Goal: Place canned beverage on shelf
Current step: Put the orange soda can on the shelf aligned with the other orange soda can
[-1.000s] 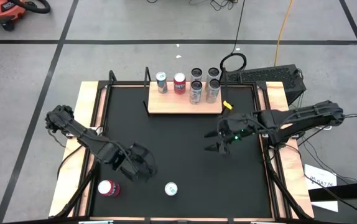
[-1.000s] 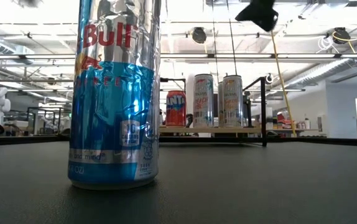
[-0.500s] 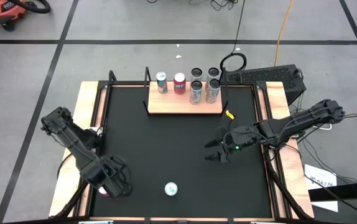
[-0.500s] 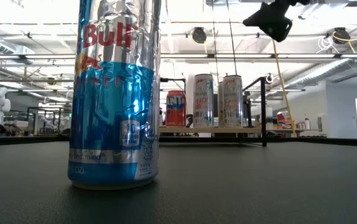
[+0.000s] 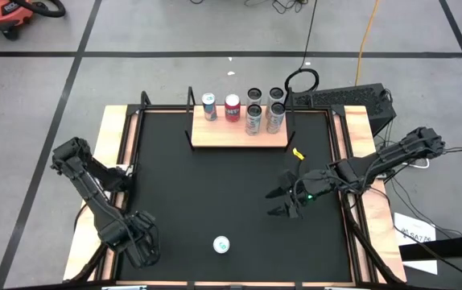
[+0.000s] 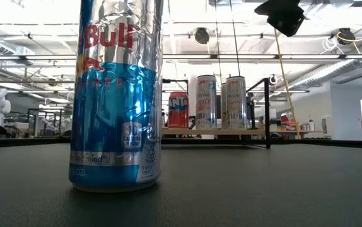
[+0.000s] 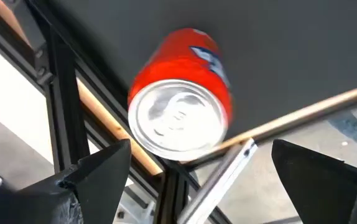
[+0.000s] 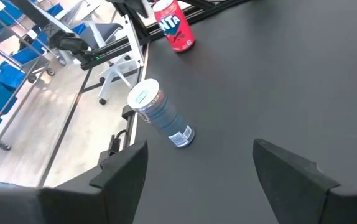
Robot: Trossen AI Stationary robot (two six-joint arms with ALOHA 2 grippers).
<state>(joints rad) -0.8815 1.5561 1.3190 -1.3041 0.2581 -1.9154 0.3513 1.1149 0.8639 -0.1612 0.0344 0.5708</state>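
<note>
A red can stands upright on the black mat near its near left corner; it also shows in the right wrist view. In the high view my left gripper hides it. My left gripper is open above the can, one finger on either side of its top, not touching. A silver-blue can stands upright near the mat's near edge, and is large in the low view. The light-wood shelf lies at the mat's far middle. My right gripper is open and empty, above the mat's right part.
Several cans stand along the shelf's far edge, also seen in the low view. The table's wood strip and metal rail run close by the red can. A small yellow piece is attached to my right gripper.
My left gripper has gone toward the table's near left corner and now stands over the red can, which it hides in the high view. My right gripper has gone a little toward the near edge. Both cans have stayed in place.
</note>
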